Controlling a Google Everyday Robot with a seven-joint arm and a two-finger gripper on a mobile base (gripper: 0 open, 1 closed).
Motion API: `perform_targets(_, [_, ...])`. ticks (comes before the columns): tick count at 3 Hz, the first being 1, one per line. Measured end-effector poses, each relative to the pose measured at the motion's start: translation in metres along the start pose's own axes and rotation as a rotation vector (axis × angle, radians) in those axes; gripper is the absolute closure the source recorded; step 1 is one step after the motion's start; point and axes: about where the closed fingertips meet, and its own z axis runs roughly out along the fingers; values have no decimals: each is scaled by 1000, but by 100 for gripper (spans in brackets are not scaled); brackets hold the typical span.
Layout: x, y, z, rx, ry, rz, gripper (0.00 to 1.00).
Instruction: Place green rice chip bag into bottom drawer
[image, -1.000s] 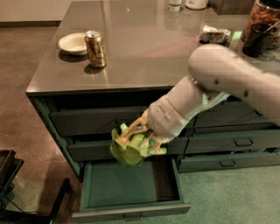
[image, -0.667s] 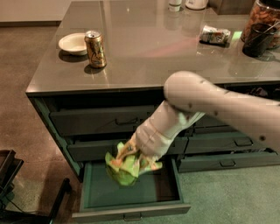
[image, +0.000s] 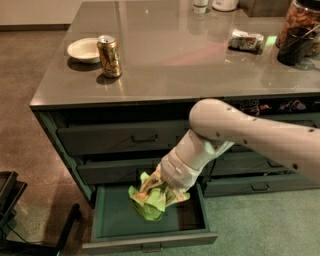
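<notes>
Jaws mostly hidden, grasping green rice chip bag, over open bottom drawer

My gripper clasps the green rice chip bag over the open bottom drawer.

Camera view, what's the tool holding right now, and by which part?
The tool holds the green rice chip bag by its crumpled upper end, over the open bottom drawer.

Soda can beside white bowl on countertop
</notes>
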Motion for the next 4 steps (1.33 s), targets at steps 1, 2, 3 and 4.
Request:
perform_targets(1, [43, 22, 37, -9, 8, -21, 100])
perform_targets(2, [104, 38, 88, 2, -6, -36, 100])
perform_targets(3, [112, 43, 95, -3, -12, -25, 100])
perform_targets(4, [156, 50, 123, -4, 26, -66, 100])
